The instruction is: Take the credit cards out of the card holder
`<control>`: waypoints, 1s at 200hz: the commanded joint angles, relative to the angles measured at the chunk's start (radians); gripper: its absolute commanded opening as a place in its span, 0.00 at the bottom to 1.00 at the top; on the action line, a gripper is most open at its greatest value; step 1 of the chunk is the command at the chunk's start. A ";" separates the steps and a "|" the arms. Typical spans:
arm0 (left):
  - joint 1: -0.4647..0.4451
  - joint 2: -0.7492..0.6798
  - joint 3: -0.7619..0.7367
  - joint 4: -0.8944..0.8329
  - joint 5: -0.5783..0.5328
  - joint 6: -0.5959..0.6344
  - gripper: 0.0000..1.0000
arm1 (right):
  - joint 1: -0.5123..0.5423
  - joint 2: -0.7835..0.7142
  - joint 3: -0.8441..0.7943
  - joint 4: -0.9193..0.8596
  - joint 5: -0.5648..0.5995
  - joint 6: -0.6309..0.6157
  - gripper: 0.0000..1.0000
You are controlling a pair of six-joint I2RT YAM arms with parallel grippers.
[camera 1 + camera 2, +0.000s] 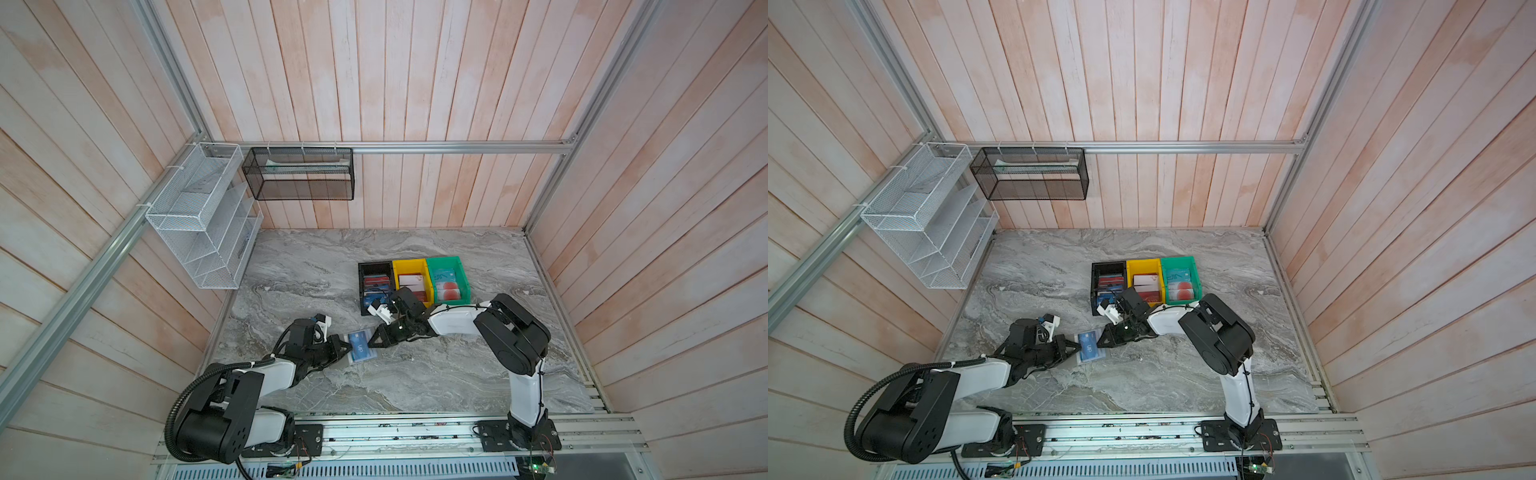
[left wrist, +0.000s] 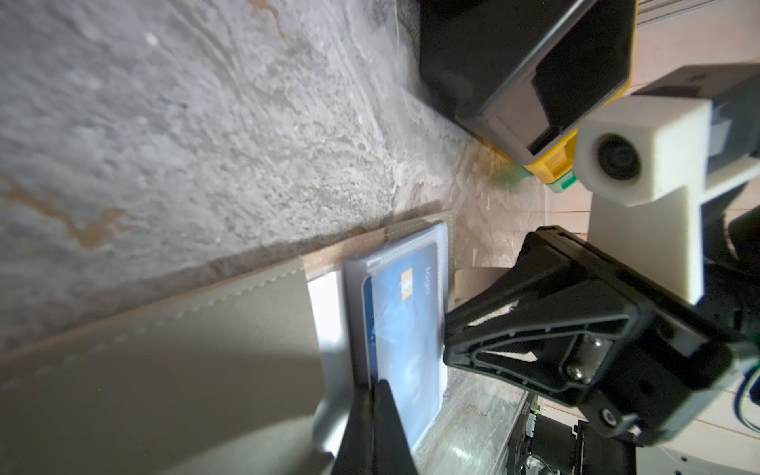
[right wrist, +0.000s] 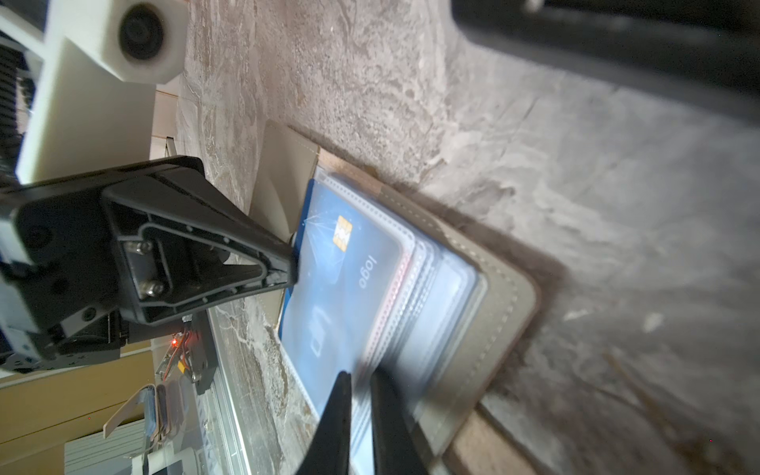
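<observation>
Your left gripper [image 3: 292, 259] is pinched tight on the blue card [image 3: 349, 288] edge. Right gripper [image 3: 361, 386], jaws nearly closed, clamps the plastic sleeves [image 3: 419, 288] of the open card holder [image 3: 497, 329].

Card holder [image 1: 363, 359] on table [image 1: 436, 374], card [image 1: 359, 346] inside; left fingers [image 1: 338, 348] left of it, right fingers [image 1: 377, 338] right; bins [image 1: 409, 262] behind.
</observation>
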 commanded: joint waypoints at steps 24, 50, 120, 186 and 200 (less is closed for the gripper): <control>0.003 0.036 -0.010 -0.020 -0.006 0.026 0.01 | 0.009 0.051 -0.024 -0.045 0.035 0.004 0.15; 0.007 0.035 -0.009 -0.033 -0.004 0.032 0.00 | 0.009 0.051 -0.031 -0.045 0.035 0.003 0.15; 0.025 -0.048 0.069 -0.326 -0.136 0.061 0.00 | 0.005 0.042 -0.044 -0.046 0.034 0.003 0.15; 0.063 -0.178 0.080 -0.470 -0.186 0.063 0.00 | 0.000 0.039 -0.056 -0.047 0.032 0.001 0.15; 0.072 -0.211 0.079 -0.489 -0.185 0.053 0.00 | 0.000 0.029 -0.060 -0.039 0.020 0.004 0.15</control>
